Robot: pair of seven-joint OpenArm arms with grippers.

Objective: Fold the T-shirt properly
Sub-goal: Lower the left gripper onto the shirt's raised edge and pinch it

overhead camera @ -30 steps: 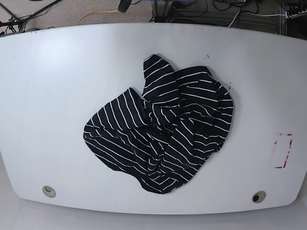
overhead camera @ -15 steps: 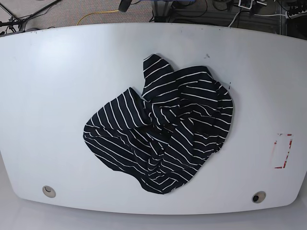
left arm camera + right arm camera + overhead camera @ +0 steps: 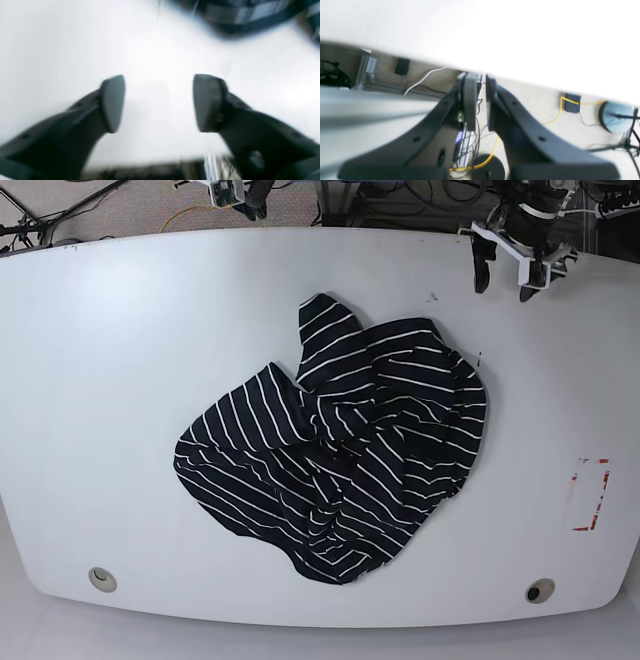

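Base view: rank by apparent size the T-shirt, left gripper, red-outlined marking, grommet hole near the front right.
1. T-shirt, crumpled mid-table, by far the largest.
2. left gripper, at the far edge, so it looks smaller than it is.
3. red-outlined marking.
4. grommet hole, smallest.

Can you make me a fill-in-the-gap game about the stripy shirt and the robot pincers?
1. The T-shirt lies crumpled on the ____ table.
2. The T-shirt is black with thin ____ stripes.
3. The left pincer has its jaws ____ and holds nothing.
4. The right pincer hangs beyond the table's edge, with the ____ below it.

Missing words: white; white; open; floor
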